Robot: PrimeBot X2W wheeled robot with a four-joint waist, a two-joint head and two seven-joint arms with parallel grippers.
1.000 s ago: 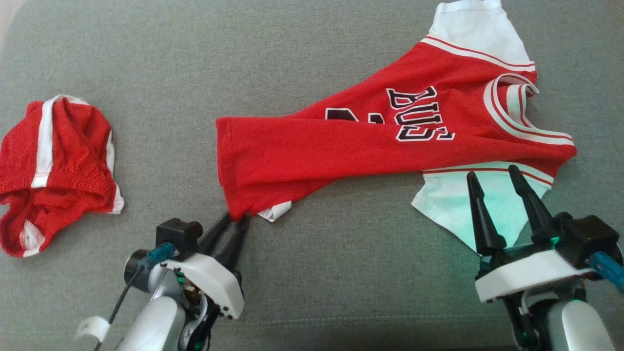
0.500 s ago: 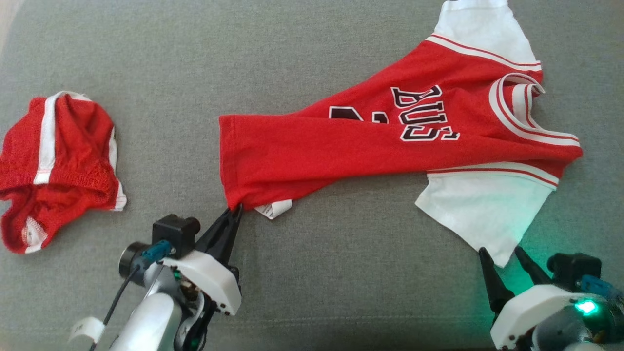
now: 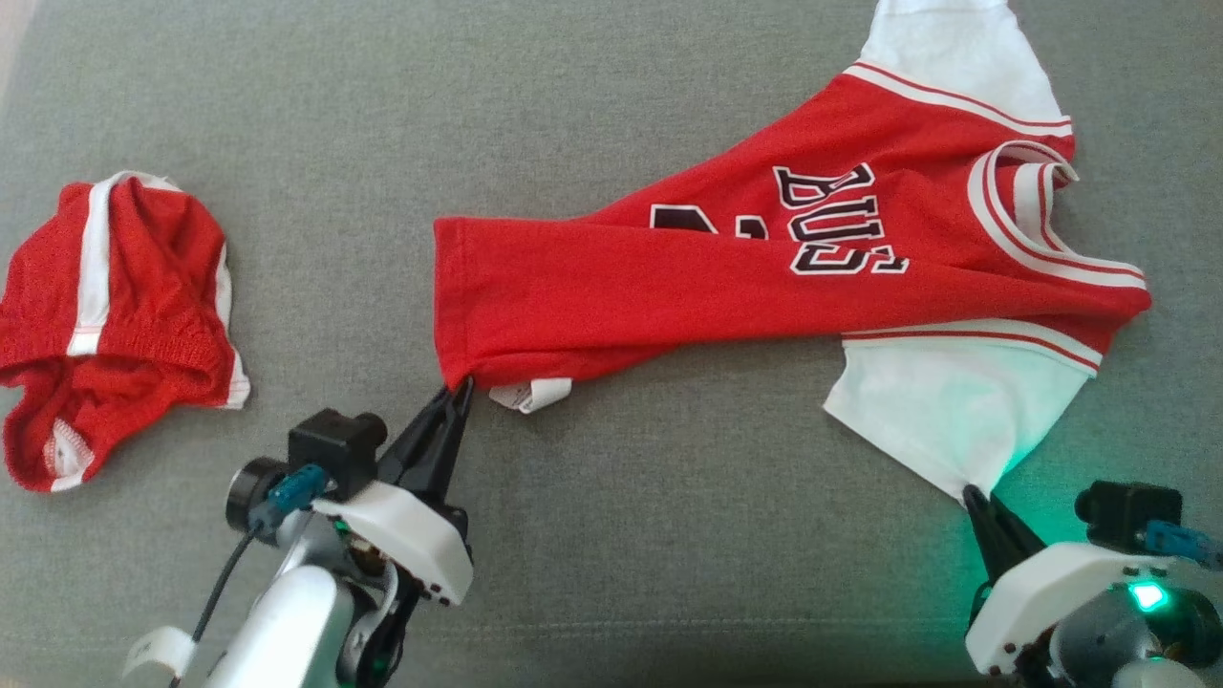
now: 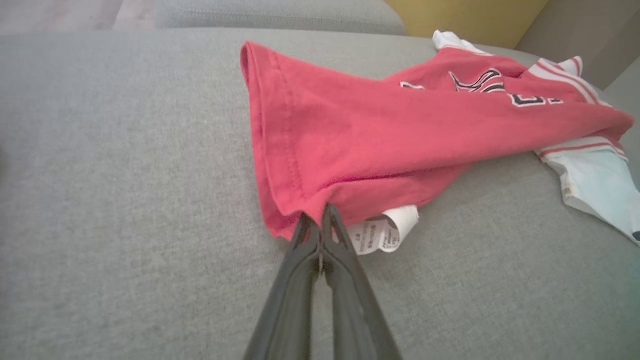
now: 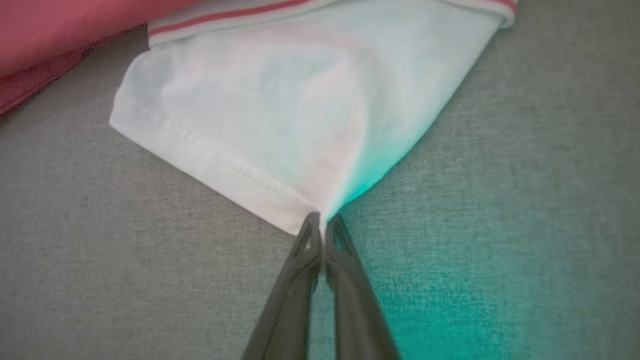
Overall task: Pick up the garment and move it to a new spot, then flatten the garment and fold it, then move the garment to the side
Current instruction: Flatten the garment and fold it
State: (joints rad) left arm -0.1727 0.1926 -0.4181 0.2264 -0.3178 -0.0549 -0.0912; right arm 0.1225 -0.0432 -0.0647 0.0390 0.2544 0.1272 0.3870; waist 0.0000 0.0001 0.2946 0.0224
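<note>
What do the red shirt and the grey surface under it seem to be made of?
The red shirt looks like a soft, matte knit, probably cotton: it has a stitched hem and falls in limp folds. The grey surface looks like matte woven upholstery cloth with a fine visible weave, and is likely a cushion.

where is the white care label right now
In the head view the care label pokes out from under the jersey at its near left hem corner, just right of the left gripper, which is shut on that corner.
</note>
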